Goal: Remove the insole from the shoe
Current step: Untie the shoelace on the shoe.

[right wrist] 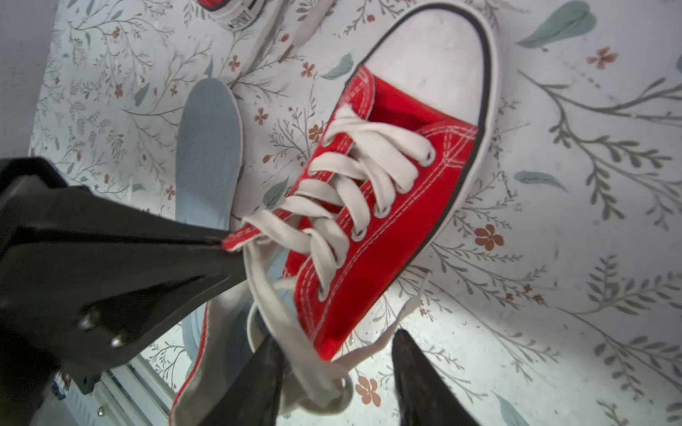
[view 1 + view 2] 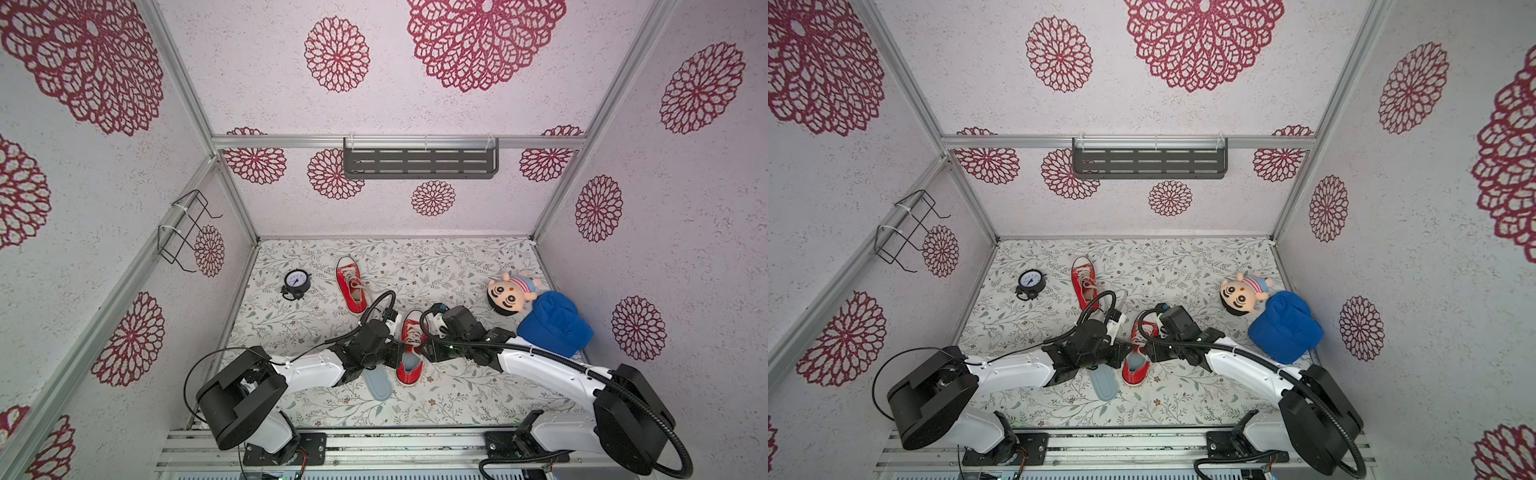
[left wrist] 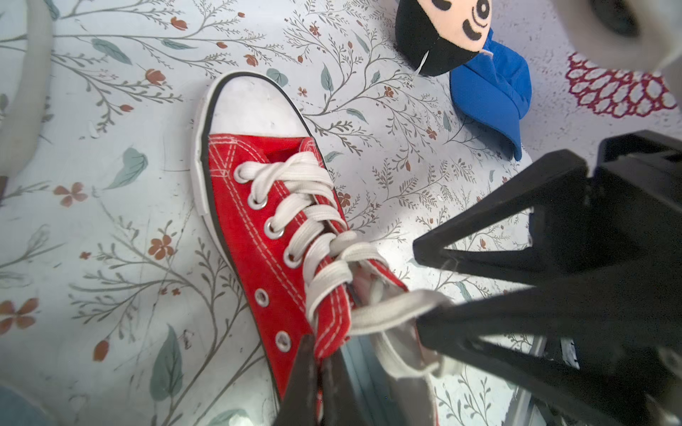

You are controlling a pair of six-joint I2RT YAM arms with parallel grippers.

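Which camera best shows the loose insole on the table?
The right wrist view: the insole looks large, textured, one end behind the left gripper pinching the shoe. In both top views it is small, partly under the left arm. Left wrist: unclear.

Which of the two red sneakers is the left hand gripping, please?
The nearer sneaker, beside the loose grey insole: the left hand is shut on its eyelet edge. The farther sneaker stands alone, near the clock.

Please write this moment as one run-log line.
left gripper: shut on near shoe | right gripper: open by laces | loose insole: on table
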